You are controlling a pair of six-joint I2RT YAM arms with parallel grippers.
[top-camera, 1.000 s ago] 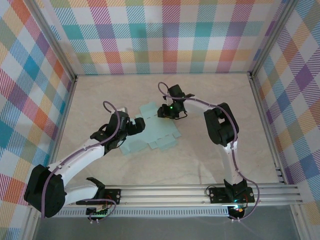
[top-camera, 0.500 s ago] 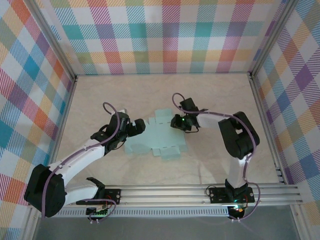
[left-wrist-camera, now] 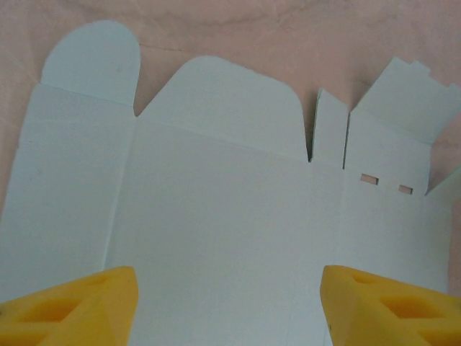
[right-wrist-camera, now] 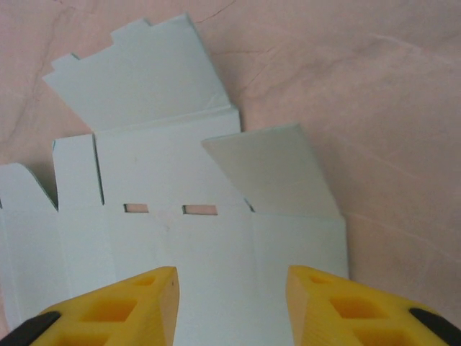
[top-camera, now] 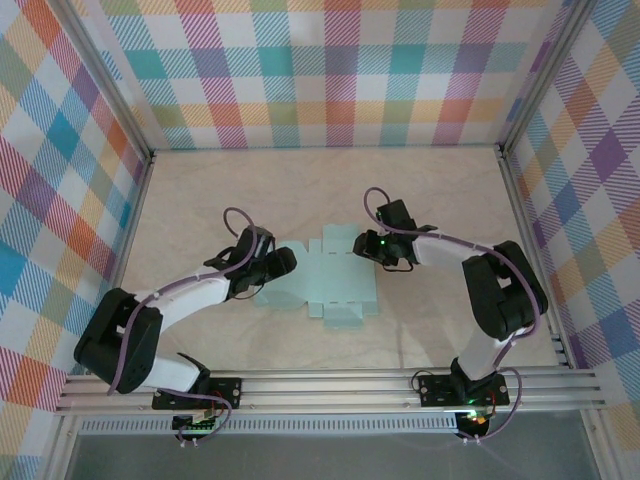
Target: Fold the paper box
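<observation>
now the paper box (top-camera: 325,285) lies flat and unfolded on the tabletop (top-camera: 240,190), between the two arms. the left gripper (top-camera: 284,263) is spread over its left side. the right gripper (top-camera: 363,245) is spread over its right side.

Plaid walls (top-camera: 330,70) enclose a beige marbled tabletop (top-camera: 250,195) with a metal rail (top-camera: 340,385).

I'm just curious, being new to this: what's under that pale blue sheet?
The sheet lies flat on the beige table, and the same beige shows through its two small slots. Anything else beneath it is covered by the card.
</observation>
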